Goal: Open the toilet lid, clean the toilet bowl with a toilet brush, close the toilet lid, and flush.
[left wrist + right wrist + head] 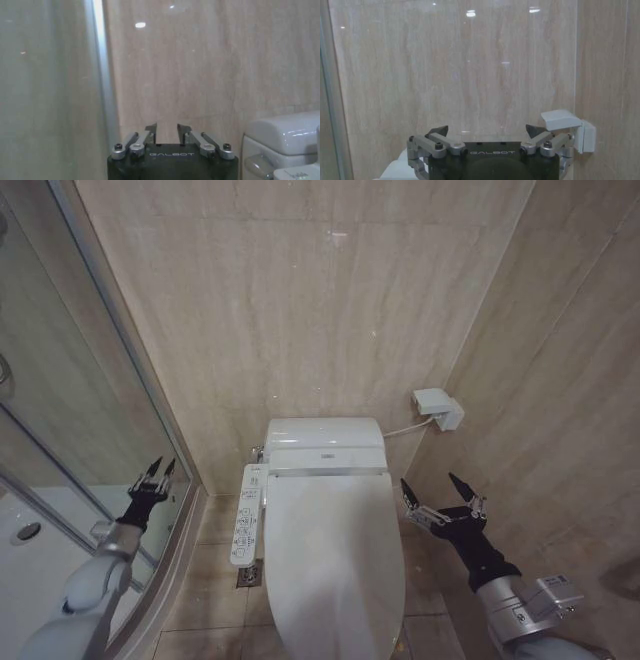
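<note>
Beige tiled walls fill the upper frame; the toilet lid lies closed at bottom centre. Left gripper and right gripper hover released, empty.

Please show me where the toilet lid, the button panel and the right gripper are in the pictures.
toilet lid (335, 560): head view, middle of its closed top.
button panel (246, 525): head view, middle of the arm beside the lid.
right gripper (437, 491): head view, midway between its open fingertips.
</note>
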